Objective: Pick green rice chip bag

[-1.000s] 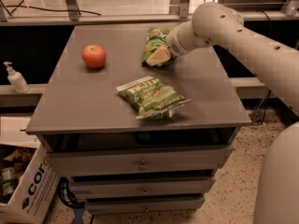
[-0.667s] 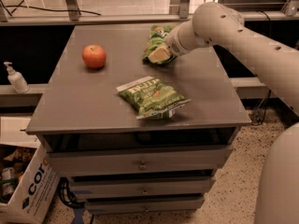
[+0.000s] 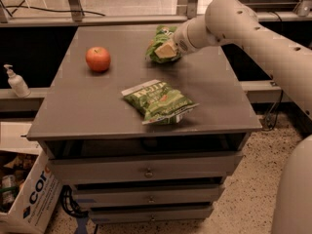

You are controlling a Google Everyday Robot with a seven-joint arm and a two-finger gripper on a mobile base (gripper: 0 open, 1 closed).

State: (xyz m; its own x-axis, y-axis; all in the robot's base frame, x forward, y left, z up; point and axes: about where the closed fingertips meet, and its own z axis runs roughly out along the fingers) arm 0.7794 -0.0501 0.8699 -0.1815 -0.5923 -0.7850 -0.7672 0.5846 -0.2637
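Observation:
The green rice chip bag (image 3: pixel 158 39) is bright green and crumpled, at the back middle of the grey table (image 3: pixel 97 111). My gripper (image 3: pixel 165 50) comes in from the right on the white arm (image 3: pixel 234 18) and is shut on the bag's lower right side. The bag sits tilted in the grip, a little above the tabletop. One tan finger (image 3: pixel 168 49) shows against the bag; the other is hidden behind it.
A red apple (image 3: pixel 98 59) stands at the back left of the table. A darker-green flat bag with a white edge strip (image 3: pixel 158 101) lies near the front middle. A soap bottle (image 3: pixel 16 81) and a cardboard box (image 3: pixel 24 194) are to the left, off the table.
The gripper has moved slightly up and back with the green bag in it. The apple and the flat bag have not moved.

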